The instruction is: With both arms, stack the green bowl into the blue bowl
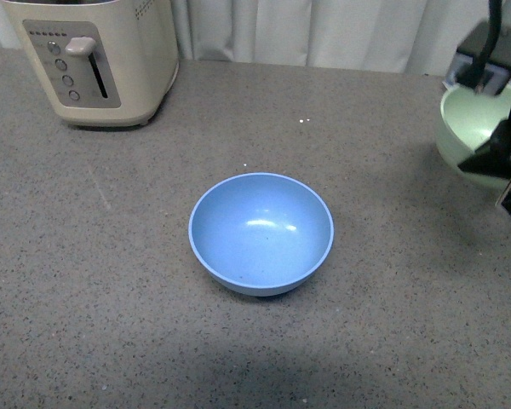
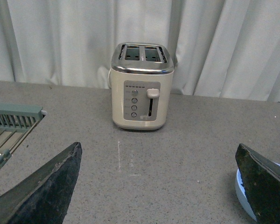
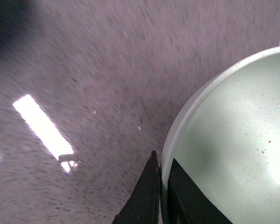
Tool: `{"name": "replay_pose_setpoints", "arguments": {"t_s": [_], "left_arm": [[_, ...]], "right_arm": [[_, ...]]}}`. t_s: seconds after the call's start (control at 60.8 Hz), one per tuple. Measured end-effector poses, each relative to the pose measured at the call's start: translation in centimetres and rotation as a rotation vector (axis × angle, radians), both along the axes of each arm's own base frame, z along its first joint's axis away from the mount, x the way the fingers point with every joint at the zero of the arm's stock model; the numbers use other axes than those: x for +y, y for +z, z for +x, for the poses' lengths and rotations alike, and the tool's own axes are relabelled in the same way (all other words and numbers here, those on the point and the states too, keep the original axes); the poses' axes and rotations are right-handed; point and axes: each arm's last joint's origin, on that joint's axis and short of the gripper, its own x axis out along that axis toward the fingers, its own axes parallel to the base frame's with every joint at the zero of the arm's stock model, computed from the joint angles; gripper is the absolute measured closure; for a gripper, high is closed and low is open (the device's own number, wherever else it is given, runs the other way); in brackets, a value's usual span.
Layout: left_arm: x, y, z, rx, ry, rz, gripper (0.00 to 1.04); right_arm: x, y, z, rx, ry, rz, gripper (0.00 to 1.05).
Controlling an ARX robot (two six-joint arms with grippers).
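Your right gripper [image 3: 161, 175] is pinching the green bowl [image 1: 473, 124] by its rim, one finger inside and one outside, at the far right, well apart from the blue bowl [image 1: 261, 232]. The blue bowl is sitting upright in the middle of the table [image 1: 102, 290]. Your left gripper [image 2: 157, 149] is hanging spread wide, facing the toaster [image 2: 142, 88].

front camera looks down from above on the countertop [image 1: 111, 281], toaster [image 1: 94, 60] far left, blue bowl [image 1: 261, 232] centre. left wrist camera sits low, facing the same toaster, curtain [image 2: 60, 42] behind. right wrist camera hangs close over the rim of the green bowl [image 3: 233, 140].
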Motion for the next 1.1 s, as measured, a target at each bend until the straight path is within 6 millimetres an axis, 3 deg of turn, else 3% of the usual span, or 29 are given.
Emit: {"name": "replay_pose_setpoints", "arguments": {"t_s": [0.115,0.197,0.263,0.378,0.806,1.102], "left_arm": [[0.0,0.0,0.0,0.0,0.0,0.0,0.06],[0.0,0.0,0.0,0.0,0.0,0.0,0.06],[0.0,0.0,0.0,0.0,0.0,0.0,0.06],[0.0,0.0,0.0,0.0,0.0,0.0,0.06],[0.0,0.0,0.0,0.0,0.0,0.0,0.06],[0.0,0.0,0.0,0.0,0.0,0.0,0.06]], "right_arm": [[3.2,3.5,-2.6,-0.047,0.154,0.031,1.03],[5.9,4.3,-5.0,-0.048,0.274,0.034,1.03],[8.5,3.4,-7.3,-0.018,0.393,0.024,1.03],[10.4,1.6,-9.2,0.022,0.478,-0.008,1.03],[14.1,-0.4,-8.8,0.025,0.57,-0.049,1.03],[15.3,-1.1,-8.4,0.022,0.591,-0.057,1.0]]}}
